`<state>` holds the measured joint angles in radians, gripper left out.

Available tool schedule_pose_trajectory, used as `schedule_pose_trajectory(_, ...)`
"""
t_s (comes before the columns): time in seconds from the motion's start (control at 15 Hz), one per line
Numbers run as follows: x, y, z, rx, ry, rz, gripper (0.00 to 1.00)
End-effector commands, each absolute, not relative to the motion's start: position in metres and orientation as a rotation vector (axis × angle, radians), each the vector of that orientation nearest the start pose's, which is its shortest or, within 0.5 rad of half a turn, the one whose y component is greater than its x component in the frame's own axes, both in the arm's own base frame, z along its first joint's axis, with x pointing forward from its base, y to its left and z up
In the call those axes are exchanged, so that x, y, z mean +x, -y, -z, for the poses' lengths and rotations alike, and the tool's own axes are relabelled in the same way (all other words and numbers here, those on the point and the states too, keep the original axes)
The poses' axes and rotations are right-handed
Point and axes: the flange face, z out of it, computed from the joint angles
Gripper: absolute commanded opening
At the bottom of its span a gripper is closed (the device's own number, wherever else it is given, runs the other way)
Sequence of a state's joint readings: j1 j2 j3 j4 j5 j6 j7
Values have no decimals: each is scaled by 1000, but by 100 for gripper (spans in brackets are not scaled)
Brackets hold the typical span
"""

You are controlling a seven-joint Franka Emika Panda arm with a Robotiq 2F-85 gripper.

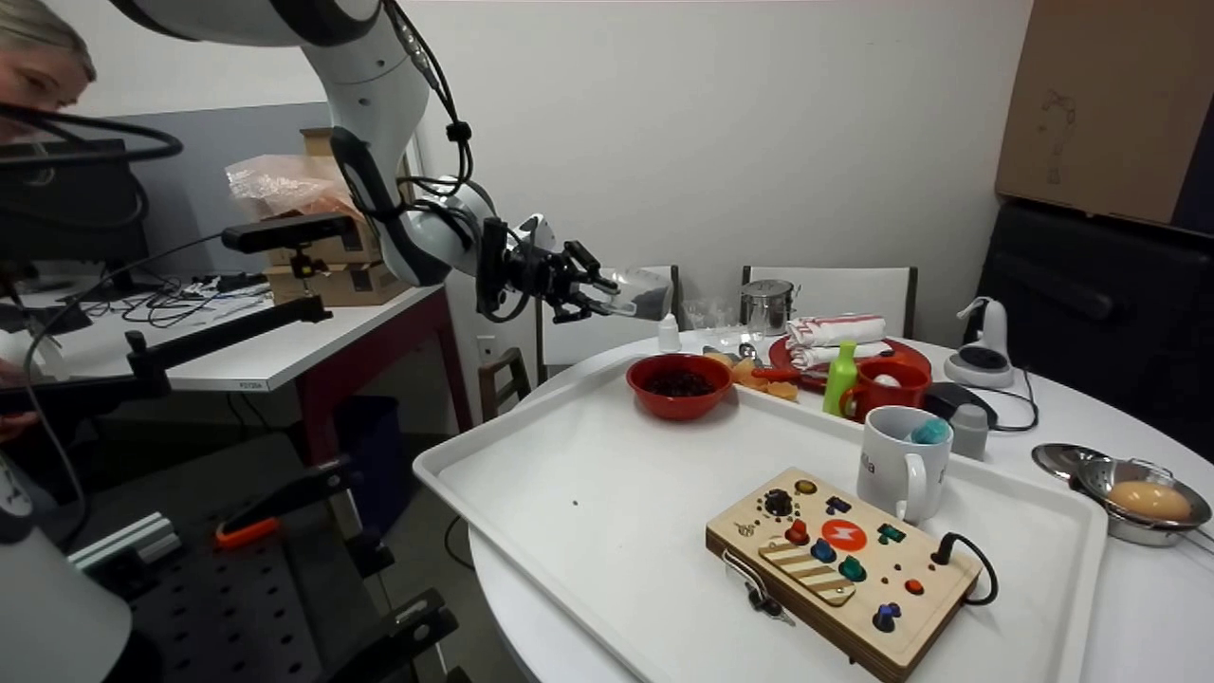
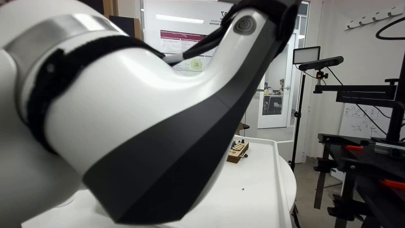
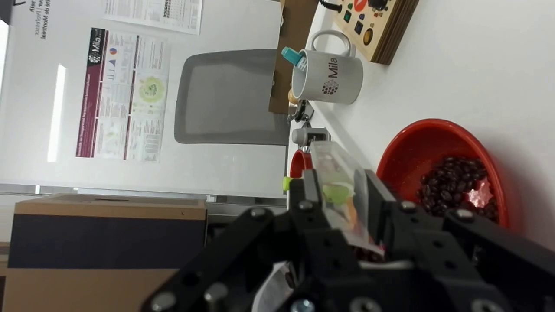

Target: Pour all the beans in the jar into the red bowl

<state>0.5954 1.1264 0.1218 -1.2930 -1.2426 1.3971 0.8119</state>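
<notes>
One black two-fingered gripper [image 3: 340, 185]: closed onto the jar, see-through body between its fingers.

Small squat see-through jar [image 1: 647, 296]: in the grasp, raised clear of the table, out past the fingertips. Lies on its side, long axis roughly level; dark patch toward its far end, could be beans or the jar itself. Which end is the mouth: cannot tell.

Round shallow red bowl [image 1: 675, 408]: on the broad white plastic tray [image 1: 569, 446], near its edge, upright.

Glossy dark-brown beans [image 3: 451, 186]: piled to one side of the bowl floor. How many remain in the jar: not readable.

Bowl from gripper: below it. Wrist picture is turned sideways, so the bowl at its right is beneath the fingers; in an exterior view the jar hangs above and slightly picture-left of the rim. Depth offset unclear. One arm only, so no choice of nearer hand.

White robot arm [image 2: 142, 98]: blocks jar and bowl in an exterior view.

Small dark speck [image 1: 575, 503]: on the tray, well apart from the bowl; possibly a stray bean.

Pour, judged: well along, perhaps near its end. Next likely needs the mouth centred over the bowl and tipped lower; risk is beans dropping outside the rim.
</notes>
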Motion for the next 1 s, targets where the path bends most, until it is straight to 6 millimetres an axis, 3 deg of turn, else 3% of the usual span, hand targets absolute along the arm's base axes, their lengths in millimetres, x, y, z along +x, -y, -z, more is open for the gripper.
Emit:
schedule_pose_trajectory(0.0,579,-329,-79,1717,-349,-112,7)
schedule_pose_trajectory(0.4,584,-326,-87,1778,-345,-146,7)
schedule_pose_trajectory(0.93,600,-271,-91,1885,-318,-174,7)
